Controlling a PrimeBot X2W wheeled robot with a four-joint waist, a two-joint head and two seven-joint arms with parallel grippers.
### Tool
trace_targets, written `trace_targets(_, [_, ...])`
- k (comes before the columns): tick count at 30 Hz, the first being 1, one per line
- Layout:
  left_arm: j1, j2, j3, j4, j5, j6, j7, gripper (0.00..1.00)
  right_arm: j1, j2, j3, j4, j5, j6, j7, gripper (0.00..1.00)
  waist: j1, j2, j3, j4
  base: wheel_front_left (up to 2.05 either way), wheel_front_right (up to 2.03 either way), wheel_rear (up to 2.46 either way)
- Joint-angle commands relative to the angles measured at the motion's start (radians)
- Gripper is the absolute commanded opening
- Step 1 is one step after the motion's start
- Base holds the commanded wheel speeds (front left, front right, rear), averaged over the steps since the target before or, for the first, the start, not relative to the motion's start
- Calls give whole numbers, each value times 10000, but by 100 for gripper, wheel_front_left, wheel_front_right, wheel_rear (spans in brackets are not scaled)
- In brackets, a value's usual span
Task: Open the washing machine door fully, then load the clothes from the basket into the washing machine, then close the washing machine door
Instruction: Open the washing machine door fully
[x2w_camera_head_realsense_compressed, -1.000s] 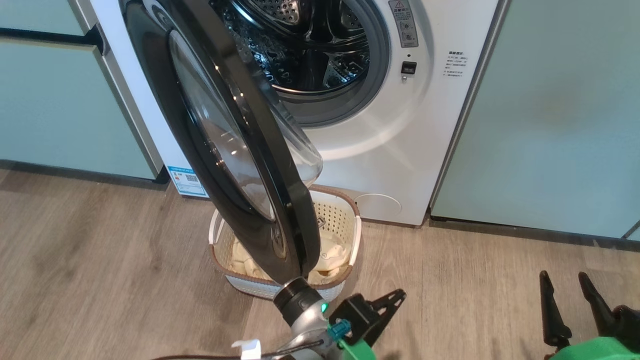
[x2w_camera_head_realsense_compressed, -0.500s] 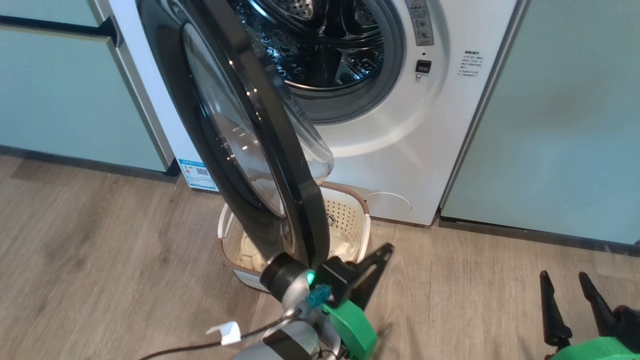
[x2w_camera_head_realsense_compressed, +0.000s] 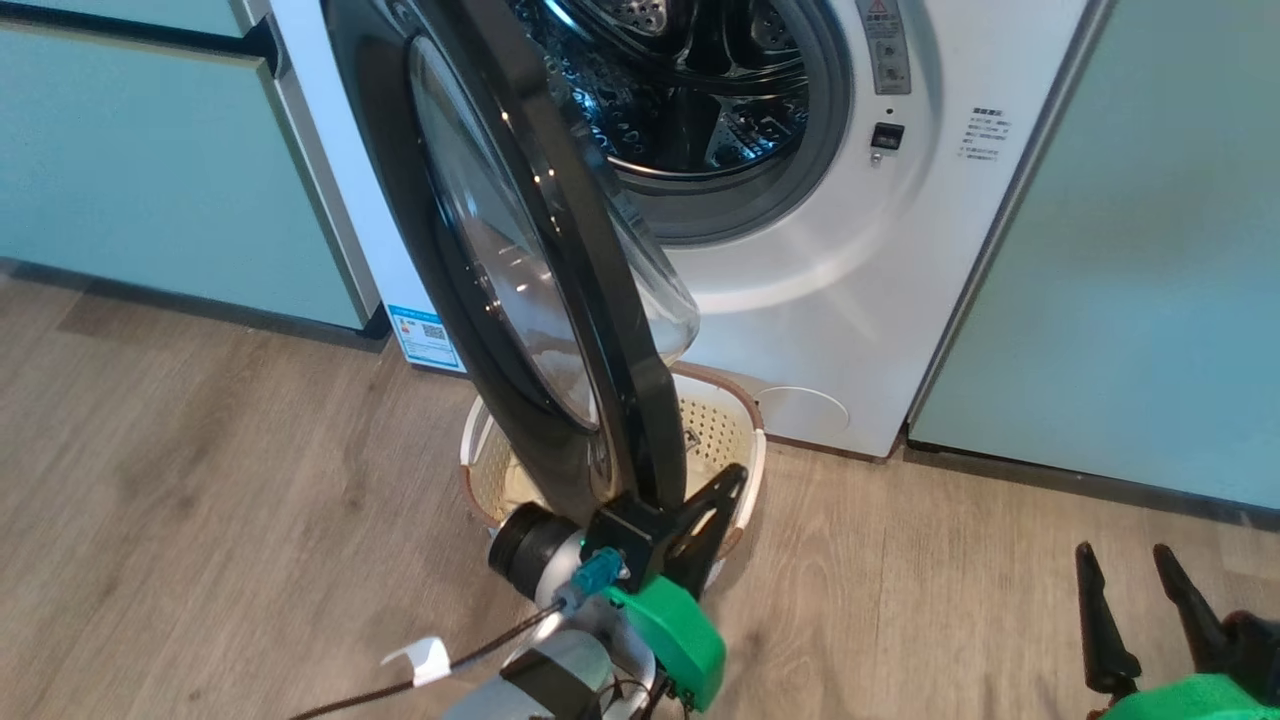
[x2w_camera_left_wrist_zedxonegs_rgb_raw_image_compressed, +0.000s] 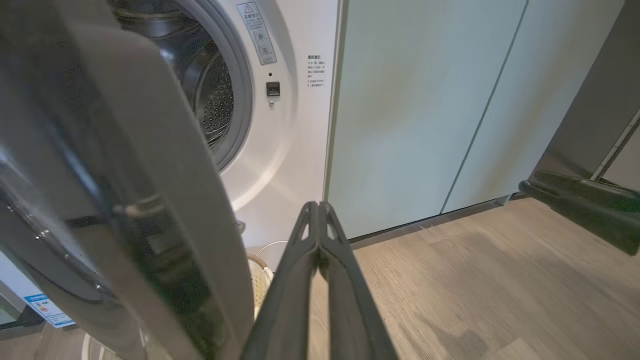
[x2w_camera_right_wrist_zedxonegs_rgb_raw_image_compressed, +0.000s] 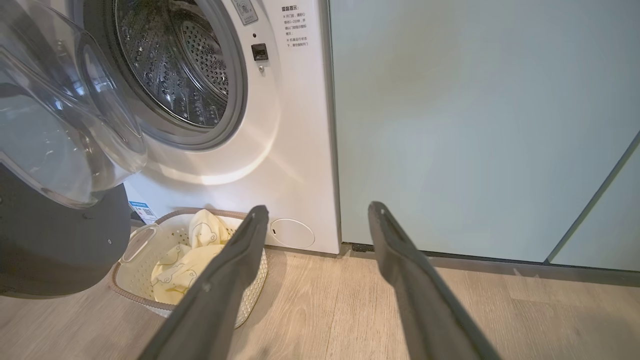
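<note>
The washing machine (x2w_camera_head_realsense_compressed: 830, 300) is white, with its steel drum (x2w_camera_head_realsense_compressed: 700, 90) exposed. Its black-rimmed washing machine door (x2w_camera_head_realsense_compressed: 520, 250) stands swung out, edge-on in the head view, its glass bowl facing the drum. My left gripper (x2w_camera_head_realsense_compressed: 738, 480) is shut and empty, its fingers (x2w_camera_left_wrist_zedxonegs_rgb_raw_image_compressed: 318, 220) lying close along the inner side of the door's (x2w_camera_left_wrist_zedxonegs_rgb_raw_image_compressed: 125, 175) lower free edge. Under the door sits the cream basket (x2w_camera_right_wrist_zedxonegs_rgb_raw_image_compressed: 145, 237) holding pale yellow clothes (x2w_camera_right_wrist_zedxonegs_rgb_raw_image_compressed: 185, 260). At the head view's lower right, my right gripper (x2w_camera_head_realsense_compressed: 1125, 560) is open and empty.
Pale-green cabinet doors flank the machine on the left (x2w_camera_head_realsense_compressed: 150, 170) and right (x2w_camera_head_realsense_compressed: 1150, 300). The wooden floor (x2w_camera_head_realsense_compressed: 950, 580) spreads in front. A dark finger of the other arm (x2w_camera_left_wrist_zedxonegs_rgb_raw_image_compressed: 585, 205) shows at the left wrist view's right edge.
The head view has shifted, so the scene sits further right. My left gripper has moved up and in against the door's lower edge. The right gripper has moved slightly, staying level.
</note>
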Motion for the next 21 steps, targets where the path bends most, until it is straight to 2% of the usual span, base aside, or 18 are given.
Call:
trace_targets(1, [-291,-8,457,-305,-37,108,-62,0,-452,-273,210,-299,57,46,-97,100,0,0,17,55,0,0,0])
trace_targets(21, [-132,-8,1036,-303,-96,69,-62,0,-449,-291,230,-273,85,46,-97,100,0,0,66,472,0,0,0])
